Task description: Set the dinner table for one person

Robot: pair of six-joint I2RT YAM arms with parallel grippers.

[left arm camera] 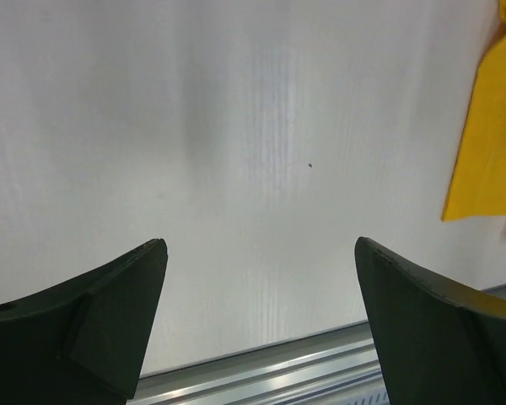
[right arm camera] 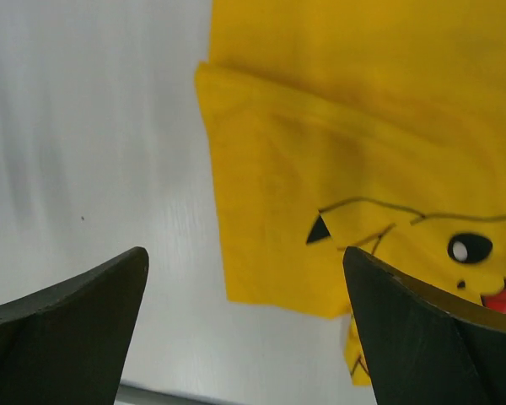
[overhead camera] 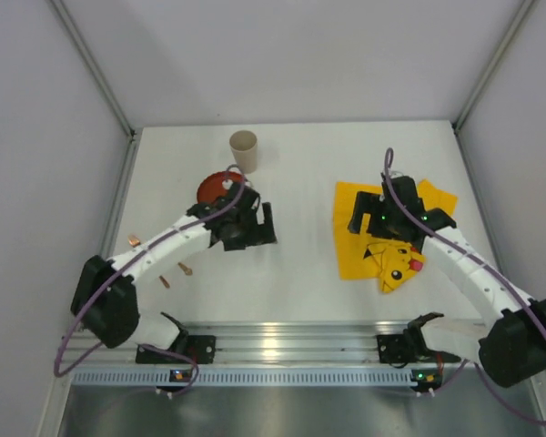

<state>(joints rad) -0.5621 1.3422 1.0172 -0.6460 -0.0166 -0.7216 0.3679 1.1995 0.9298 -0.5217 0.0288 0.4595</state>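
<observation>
Left gripper [left arm camera: 261,253] and right gripper [right arm camera: 244,257] hang jaws apart over the table [left arm camera: 236,126] — cloth [left arm camera: 489,135] at the left's three o'clock.

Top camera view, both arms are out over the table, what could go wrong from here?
The Pikachu cloth lies folded over itself. The open right end effector over it might catch only one layer and bunch it up. The left arm crosses part of the red plate, and the beige cup stands upright just beyond, so a careless swing could tip the cup or shove the plate.
</observation>
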